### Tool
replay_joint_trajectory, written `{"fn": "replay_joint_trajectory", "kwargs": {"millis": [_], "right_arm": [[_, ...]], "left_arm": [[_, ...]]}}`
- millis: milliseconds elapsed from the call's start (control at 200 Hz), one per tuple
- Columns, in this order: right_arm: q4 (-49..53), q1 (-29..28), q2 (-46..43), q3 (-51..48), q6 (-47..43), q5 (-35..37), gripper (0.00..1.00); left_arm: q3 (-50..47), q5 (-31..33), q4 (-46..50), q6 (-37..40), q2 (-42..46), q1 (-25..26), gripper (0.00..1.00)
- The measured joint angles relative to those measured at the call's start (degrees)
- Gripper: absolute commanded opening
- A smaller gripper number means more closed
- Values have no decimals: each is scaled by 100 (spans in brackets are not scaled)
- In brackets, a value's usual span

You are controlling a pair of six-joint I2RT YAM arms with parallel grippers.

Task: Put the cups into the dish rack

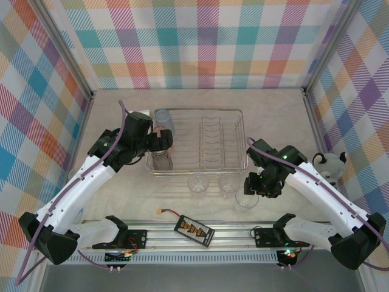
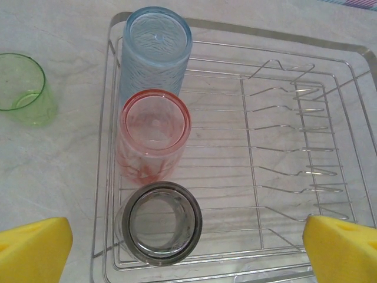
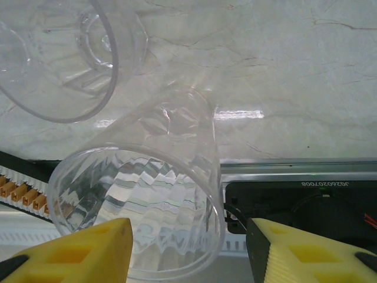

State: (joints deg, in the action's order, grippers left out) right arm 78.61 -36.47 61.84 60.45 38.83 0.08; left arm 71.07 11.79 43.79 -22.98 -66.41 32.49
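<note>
Clear plastic cup point(image 3: 141, 200) leans tilted between the right gripper's point(image 3: 185, 236) half-closed yellow fingers, near the table's front edge; a firm hold cannot be confirmed. It may slip and knock the neighbouring cup point(image 3: 53, 53). Left gripper point(image 2: 188, 247) hangs wide open over the rack point(image 2: 235, 47), which has three cups inside.

green cup point(image 2: 20, 88): cut by the picture's left edge | dish rack point(image 2: 224, 177): near and right rims run out of frame | upper clear cup point(image 3: 53, 53): cut at top and left | pink cup point(image 2: 154, 127): from above mostly under left gripper point(image 1: 163, 140) | right gripper point(image 3: 188, 236): jaws' contact with lower clear cup point(image 3: 147, 194) unclear
</note>
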Motion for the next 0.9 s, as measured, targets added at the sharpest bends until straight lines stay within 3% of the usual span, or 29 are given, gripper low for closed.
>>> {"fn": "replay_joint_trajectory", "kwargs": {"millis": [240, 410, 685, 850, 900], "right_arm": [[-107, -127, 170, -262, 90, 11, 46], [-205, -254, 352, -271, 109, 0, 32], [-249, -299, 612, -271, 85, 11, 18], [-166, -299, 686, -234, -22, 13, 0], [-120, -299, 691, -184, -94, -9, 0]], "left_arm": [[-2, -85, -68, -20, -35, 0, 100], [-7, -81, -68, -20, -50, 0, 100], [-68, -76, -48, -17, -52, 0, 100], [-79, -76, -46, -17, -52, 0, 100], [-79, -74, -46, -15, -50, 0, 100]]}}
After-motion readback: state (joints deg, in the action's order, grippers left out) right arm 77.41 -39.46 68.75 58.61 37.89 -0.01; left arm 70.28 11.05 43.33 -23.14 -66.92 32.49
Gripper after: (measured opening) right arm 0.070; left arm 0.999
